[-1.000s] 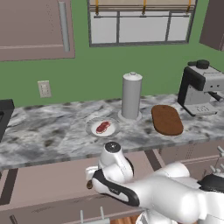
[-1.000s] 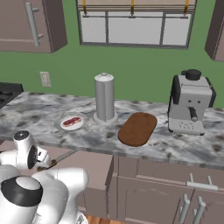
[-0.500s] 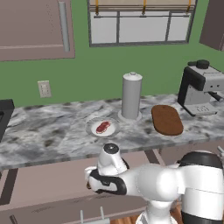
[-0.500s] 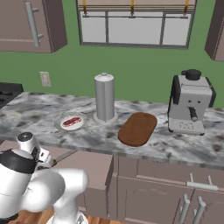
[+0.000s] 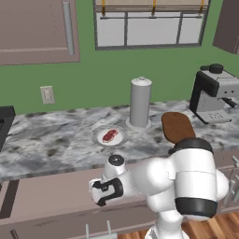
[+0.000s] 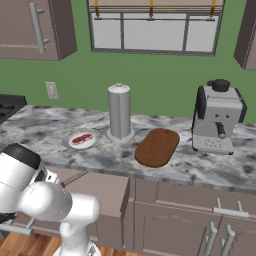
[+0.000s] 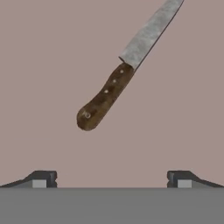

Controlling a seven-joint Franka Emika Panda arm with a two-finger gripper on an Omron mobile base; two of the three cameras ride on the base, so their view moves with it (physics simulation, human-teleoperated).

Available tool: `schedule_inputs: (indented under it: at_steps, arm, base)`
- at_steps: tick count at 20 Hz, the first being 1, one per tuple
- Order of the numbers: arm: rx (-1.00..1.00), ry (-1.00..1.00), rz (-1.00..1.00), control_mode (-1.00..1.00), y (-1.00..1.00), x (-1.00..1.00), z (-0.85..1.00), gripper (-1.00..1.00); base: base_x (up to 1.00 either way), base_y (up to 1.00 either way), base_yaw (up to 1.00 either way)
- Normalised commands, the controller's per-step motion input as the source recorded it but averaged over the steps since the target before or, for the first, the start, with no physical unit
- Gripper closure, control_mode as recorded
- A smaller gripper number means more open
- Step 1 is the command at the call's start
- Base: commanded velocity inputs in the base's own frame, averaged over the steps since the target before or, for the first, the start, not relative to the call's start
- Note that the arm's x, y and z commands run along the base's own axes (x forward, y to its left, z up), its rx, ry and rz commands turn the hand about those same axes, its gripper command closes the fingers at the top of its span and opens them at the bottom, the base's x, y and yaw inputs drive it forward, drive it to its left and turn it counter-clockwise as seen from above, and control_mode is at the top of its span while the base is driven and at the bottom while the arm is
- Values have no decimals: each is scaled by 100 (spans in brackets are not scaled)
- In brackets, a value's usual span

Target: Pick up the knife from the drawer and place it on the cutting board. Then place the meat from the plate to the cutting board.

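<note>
From the left base, the meat (image 5: 110, 136) is sitting on the plate (image 5: 99, 138). From the right, the cutting board (image 6: 157, 147) is lying bare. Through my hand camera, my gripper (image 7: 111, 178) is hovering wide apart and empty above the knife (image 7: 127, 67) in the drawer (image 7: 43, 65); nothing is moved yet.

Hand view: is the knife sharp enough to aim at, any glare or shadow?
Hand view: the grey-bladed, brown wooden-handled knife is crisp, without glare or cast shadow, on the flat mauve drawer floor. Left base view: the red meat slab is small but clear.
</note>
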Motion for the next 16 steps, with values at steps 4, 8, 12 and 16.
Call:
schedule_inputs:
  at_steps: [4,8,12,16]
  arm:
    - [0,0,0,-100,9,17,-12,-100]
    - [0,0,0,-100,3,13,-8,-100]
    - [0,0,0,-100,7,16,-9,-100]
    - [0,0,0,-100,10,17,-14,-100]
  base:
    - [0,0,0]
    - [0,0,0]
    - [0,0,0]
    - [0,0,0]
